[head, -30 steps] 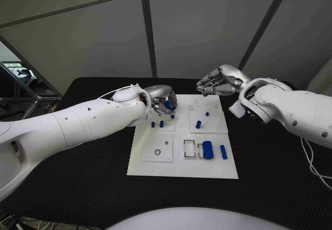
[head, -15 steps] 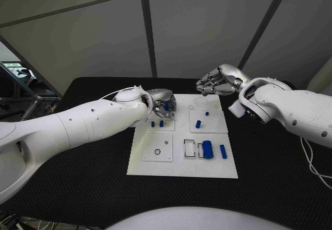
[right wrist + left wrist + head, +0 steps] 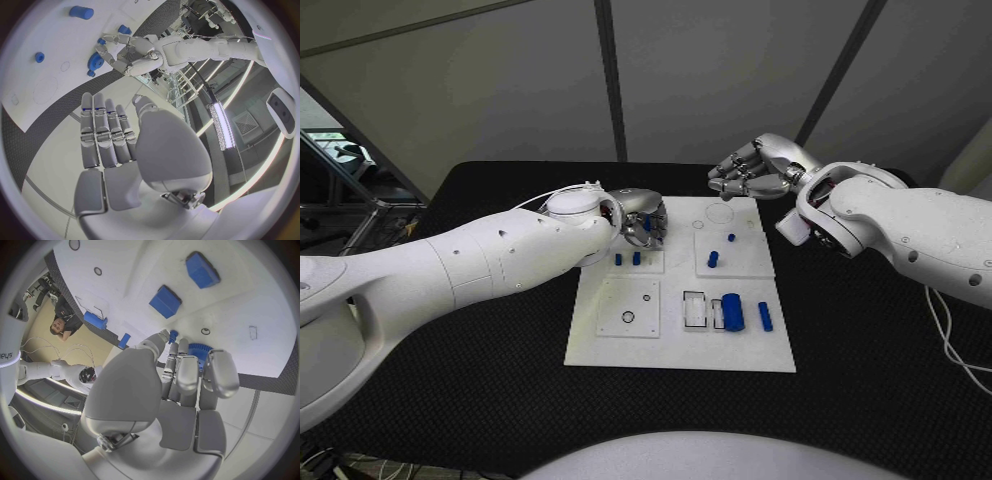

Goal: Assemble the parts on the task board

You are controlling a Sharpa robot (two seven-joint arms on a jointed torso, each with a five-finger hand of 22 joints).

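My arms: glossy white rounded shells, small dark screw dots along the left arm (image 3: 459,265). Thin white cable loops at the left wrist; another hangs off the right arm (image 3: 913,225). Left hand (image 3: 181,385) and right hand (image 3: 115,137): silver metal, segmented fingers, smooth grey palm plates.

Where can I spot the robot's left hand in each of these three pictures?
Head view: the left hand is over the far left part of the white task board.
Left wrist view: its own palm and fingers are seen from behind, in the circle's middle.
Right wrist view: it looks small, across the board.
Shared landmark: the toothed blue part at its fingertips, also seen from the right wrist.
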